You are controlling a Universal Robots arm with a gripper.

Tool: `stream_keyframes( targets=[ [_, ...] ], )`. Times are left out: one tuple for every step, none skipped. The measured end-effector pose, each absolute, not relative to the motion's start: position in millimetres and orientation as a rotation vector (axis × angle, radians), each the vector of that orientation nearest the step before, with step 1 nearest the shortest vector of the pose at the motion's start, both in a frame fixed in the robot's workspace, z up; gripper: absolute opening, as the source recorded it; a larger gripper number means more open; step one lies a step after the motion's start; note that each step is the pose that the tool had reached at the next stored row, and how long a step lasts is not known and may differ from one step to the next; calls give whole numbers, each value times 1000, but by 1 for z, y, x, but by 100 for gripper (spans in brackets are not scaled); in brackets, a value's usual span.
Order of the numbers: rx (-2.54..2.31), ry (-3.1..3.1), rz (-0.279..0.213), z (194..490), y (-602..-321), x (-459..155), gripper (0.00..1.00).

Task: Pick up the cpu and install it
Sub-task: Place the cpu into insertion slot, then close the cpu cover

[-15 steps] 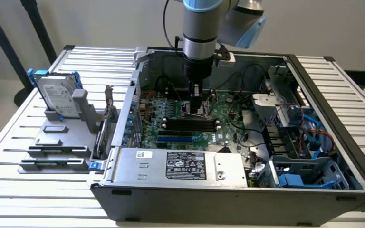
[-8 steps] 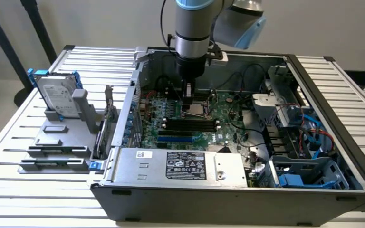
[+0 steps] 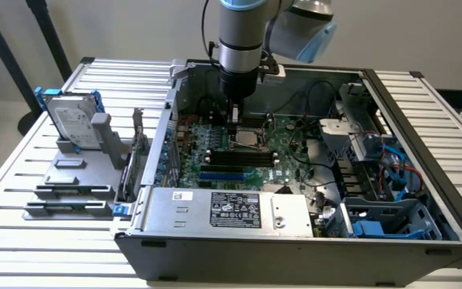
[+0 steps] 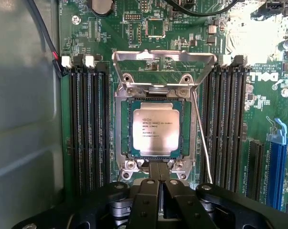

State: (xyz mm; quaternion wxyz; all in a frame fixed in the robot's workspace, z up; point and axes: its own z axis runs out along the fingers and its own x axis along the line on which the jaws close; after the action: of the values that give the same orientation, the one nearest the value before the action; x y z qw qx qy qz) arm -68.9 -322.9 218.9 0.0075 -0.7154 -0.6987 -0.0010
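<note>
Exterior view: your gripper (image 3: 233, 120) hangs low over the board (image 3: 283, 165).
Wrist view: the fingers (image 4: 151, 191) are together and empty. The cpu (image 4: 156, 128) lies in the socket (image 4: 186, 130) just beyond them, under the raised frame (image 4: 164, 59).
Caution: a nudge from the tips could skew it.

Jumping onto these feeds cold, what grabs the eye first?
The cpu lies in its socket on the green motherboard, the metal retention frame swung open. The claw hovers at the socket's edge, fingers together, holding nothing. An upright hard drive stands outside the case at the exterior view's left.
</note>
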Motion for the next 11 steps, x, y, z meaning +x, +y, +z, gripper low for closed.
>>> stream_keyframes(
  targets=[
    [-2237,-2185,-3,219,-323,-69,11],
    [-2237,-2185,-3,219,-323,-69,11],
    [-2237,-2185,-3,219,-323,-69,11],
    [-2237,-2185,-3,219,-323,-69,11],
    [-2237,-2185,-3,219,-323,-69,11],
    [-2237,-2185,-3,219,-323,-69,11],
    [-2237,-2185,-3,219,-323,-69,11],
    [-2237,-2185,-3,219,-323,-69,11],
    [-2237,-2185,-3,219,-323,-69,11],
    [-2237,-2185,-3,219,-323,-69,11],
    [-2237,-2185,-3,219,-323,-69,11]
  ],
)
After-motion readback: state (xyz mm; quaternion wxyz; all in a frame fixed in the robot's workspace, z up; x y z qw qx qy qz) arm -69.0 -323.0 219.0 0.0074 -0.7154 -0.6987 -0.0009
